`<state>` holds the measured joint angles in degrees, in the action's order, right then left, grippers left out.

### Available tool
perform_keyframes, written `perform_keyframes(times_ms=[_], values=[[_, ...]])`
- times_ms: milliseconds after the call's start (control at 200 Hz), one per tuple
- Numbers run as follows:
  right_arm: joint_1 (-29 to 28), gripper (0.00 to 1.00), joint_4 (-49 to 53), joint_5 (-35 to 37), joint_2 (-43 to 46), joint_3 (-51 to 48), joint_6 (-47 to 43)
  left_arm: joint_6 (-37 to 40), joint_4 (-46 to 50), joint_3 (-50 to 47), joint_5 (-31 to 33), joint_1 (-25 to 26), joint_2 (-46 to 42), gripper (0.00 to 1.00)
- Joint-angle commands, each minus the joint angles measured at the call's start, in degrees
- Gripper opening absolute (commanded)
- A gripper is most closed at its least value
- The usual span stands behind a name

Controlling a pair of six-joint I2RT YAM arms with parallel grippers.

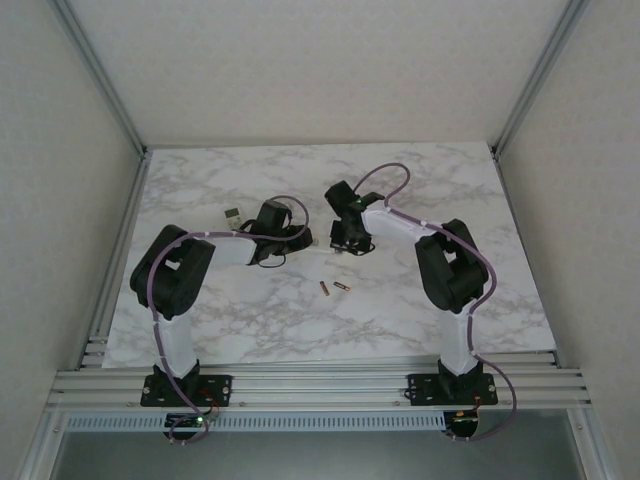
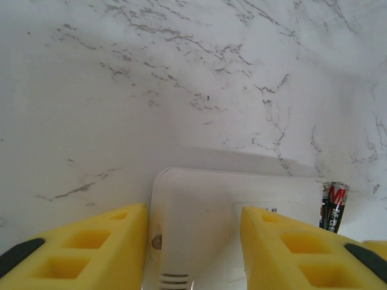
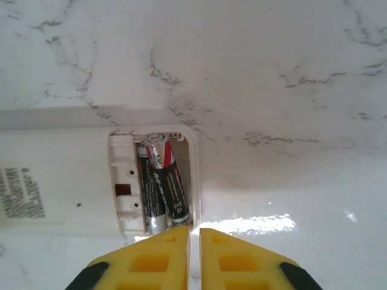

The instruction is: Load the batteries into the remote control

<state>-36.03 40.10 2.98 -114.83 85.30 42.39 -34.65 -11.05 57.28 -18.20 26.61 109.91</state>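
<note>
Now our closed right gripper [image 3: 195, 234] sits just at the tilted battery's [image 3: 169, 181] near end, along its axis.

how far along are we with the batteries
Done: one battery looks seated in the remote's open bay. In hand: a second battery lies askew beside it, the shut right pincer at its near end; the left pincer straddles the remote. Still to do: seat it; two loose batteries wait on the table.

free: far half of table [image 1: 300, 170] | obstacles: left arm [image 1: 170, 270], right arm [image 1: 450, 265] crowd centre; loose batteries [image 1: 323, 288] nearside
</note>
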Motion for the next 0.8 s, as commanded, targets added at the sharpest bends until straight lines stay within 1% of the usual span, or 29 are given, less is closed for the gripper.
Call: perform_keyframes(times_ms=[0,145,260,496,696,796], values=[[0.0,0.12,2.7,0.1,2.0,2.5,-0.8,-1.9,8.7,-1.4,-2.6,2.0,0.4,0.43],[0.3,0.18,1.4,-1.1,0.2,3.9,-0.4,-1.6,9.0,-1.0,-2.9,2.0,0.3,0.43],[0.8,0.2,1.9,-0.7,-2.9,7.0,-0.5,-1.5,9.3,-0.6,-2.9,2.0,0.1,0.43],[1.4,0.21,2.9,0.0,-6.6,10.1,-1.0,-1.4,9.4,-0.3,-3.2,2.0,-0.1,0.43],[1.4,0.21,2.8,0.1,-7.6,10.0,-1.5,-1.2,9.4,-0.1,-3.4,2.0,-0.1,0.43],[1.4,0.19,2.7,0.0,-8.2,9.9,-1.5,-1.3,9.4,-0.1,-3.5,2.0,-0.1,0.43]])
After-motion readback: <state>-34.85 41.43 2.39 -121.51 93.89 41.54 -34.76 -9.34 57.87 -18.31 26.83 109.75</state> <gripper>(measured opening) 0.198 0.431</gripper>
